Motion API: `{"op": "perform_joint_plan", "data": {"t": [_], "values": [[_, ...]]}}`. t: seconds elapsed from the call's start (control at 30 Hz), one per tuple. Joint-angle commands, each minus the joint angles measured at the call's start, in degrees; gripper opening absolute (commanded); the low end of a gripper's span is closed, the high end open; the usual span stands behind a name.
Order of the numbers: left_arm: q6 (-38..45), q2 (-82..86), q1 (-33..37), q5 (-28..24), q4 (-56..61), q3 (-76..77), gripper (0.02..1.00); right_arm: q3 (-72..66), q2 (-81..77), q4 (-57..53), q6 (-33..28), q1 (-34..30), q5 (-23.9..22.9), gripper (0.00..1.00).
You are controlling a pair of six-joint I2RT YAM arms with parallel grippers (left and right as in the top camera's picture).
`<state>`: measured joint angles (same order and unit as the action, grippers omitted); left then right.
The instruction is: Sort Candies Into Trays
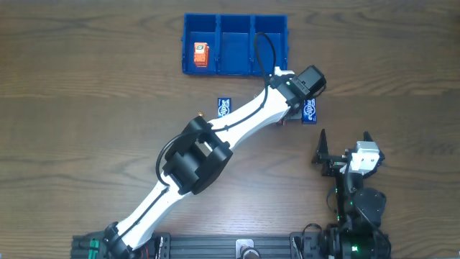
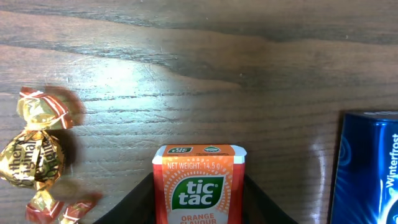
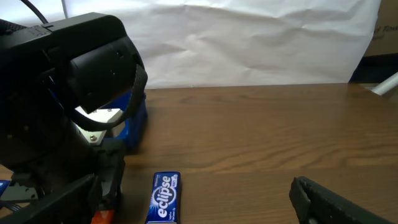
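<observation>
From above, a blue tray (image 1: 219,73) with three compartments lies at the far side of the wooden table (image 1: 86,108). One orange candy box (image 1: 200,54) sits in its left compartment. The left arm (image 1: 215,137) reaches diagonally across the middle, and its wrist ends just short of the tray's right compartment. A blue gum pack (image 1: 224,108) lies on the table to the left of the wrist and a second gum pack (image 1: 310,111) lies close by on its right. The right gripper (image 1: 343,146) hangs near its own base, well apart from the tray, with its fingers spread wide and nothing between them.

The left wrist view adds what lies under that wrist. The left gripper (image 2: 199,183) has an orange mint box (image 2: 199,199) between its fingers (image 2: 134,205), which lie against both of the box's long sides. A gold-wrapped candy (image 2: 37,155) lies on the wood to one side of the box, apart from it. One of the gum packs lies on the other side; which of the two I cannot tell.

The right wrist view gives the scene from the side. The left arm's wrist hangs low over the table with a sliver of orange beneath it and the tray behind it. The second gum pack lies flat just beside it. The right gripper's own fingers stand far apart at the edges, with nothing held between them.
</observation>
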<state>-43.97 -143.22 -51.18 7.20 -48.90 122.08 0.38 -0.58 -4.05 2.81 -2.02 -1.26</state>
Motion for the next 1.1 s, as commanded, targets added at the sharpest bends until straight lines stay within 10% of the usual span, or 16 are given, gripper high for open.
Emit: {"op": "perform_joint_plan", "data": {"t": [0.03,0.57,1.1], "values": [[-0.87,-2.64,-0.24,0.68,-0.37,1.14,0.31,0.07,0.42,-0.59,0.79,-0.24,0.11,0.998],[14.45,17.64,12.11,13.14,-0.74,4.15,0.261,0.07,0.42,-0.59,0.79,-0.24,0.11,0.998],[27.21,16.04,30.91,1.05,2.43,4.02,0.251,0.07,0.42,-0.59,0.79,-0.24,0.11,0.998]]}}
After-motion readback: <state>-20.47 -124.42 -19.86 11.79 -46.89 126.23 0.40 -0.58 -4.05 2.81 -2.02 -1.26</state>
